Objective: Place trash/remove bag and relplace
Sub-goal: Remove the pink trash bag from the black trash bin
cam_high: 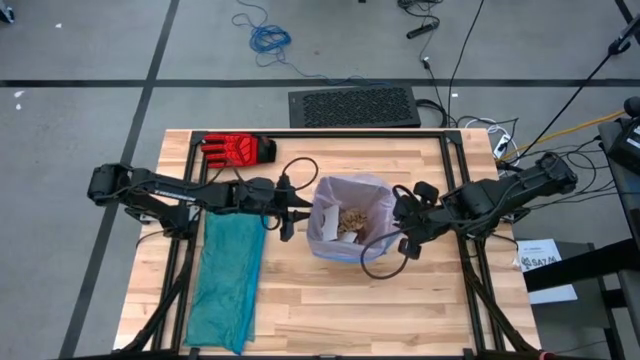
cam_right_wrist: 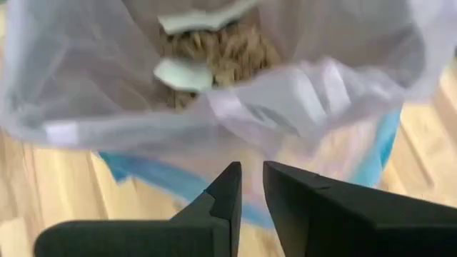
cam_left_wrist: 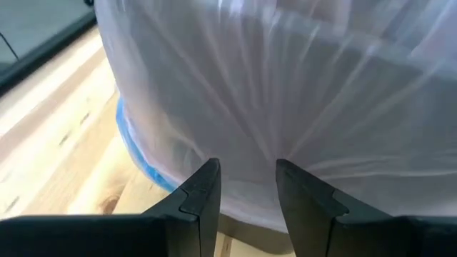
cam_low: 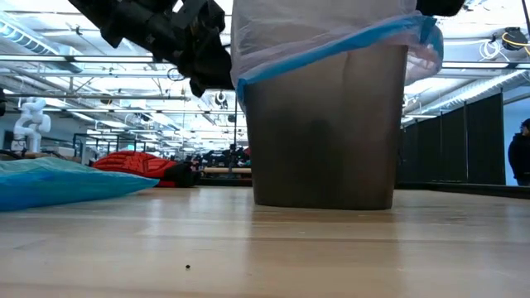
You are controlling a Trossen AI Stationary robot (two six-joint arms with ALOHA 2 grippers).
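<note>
The bag [cam_high: 345, 195], a thin pale liner with a blue hem [cam_low: 331, 51], lines a dark grey bin [cam_low: 331, 141] at mid-table. The trash [cam_right_wrist: 225, 50], brown paper wads with white scraps [cam_right_wrist: 182, 75], lies inside it. My left gripper [cam_left_wrist: 246, 182] stands at the bin's left side, its fingers apart, tips at the film. My right gripper [cam_right_wrist: 251, 182] is at the bin's right side above the rim, its fingers almost together at the hem. In the low view the hem slopes up toward the right gripper. My left gripper has both fingertips [cam_left_wrist: 208, 175] against the bag's overhanging film [cam_left_wrist: 246, 153] on the bin's left side, coming slanting down from the table's left. Creases in the film run to the two tips. Whether film is pinched between them, I cannot tell. My right gripper stands slightly open, holding nothing, by the bag's film near the hem [cam_right_wrist: 251, 158] on the bin's right side, slanting down from the table's right. That side of the hem [cam_low: 418, 29] is raised, and a fold of film [cam_right_wrist: 285, 100] bulges over the opening.
A teal plastic bag [cam_high: 228, 280] lies flat at the table's near left. A red glove [cam_high: 238, 150] rests at the far left. Cables loop by both arms' wrists [cam_high: 380, 262]. Bare wood [cam_high: 330, 310] shows near the front edge.
</note>
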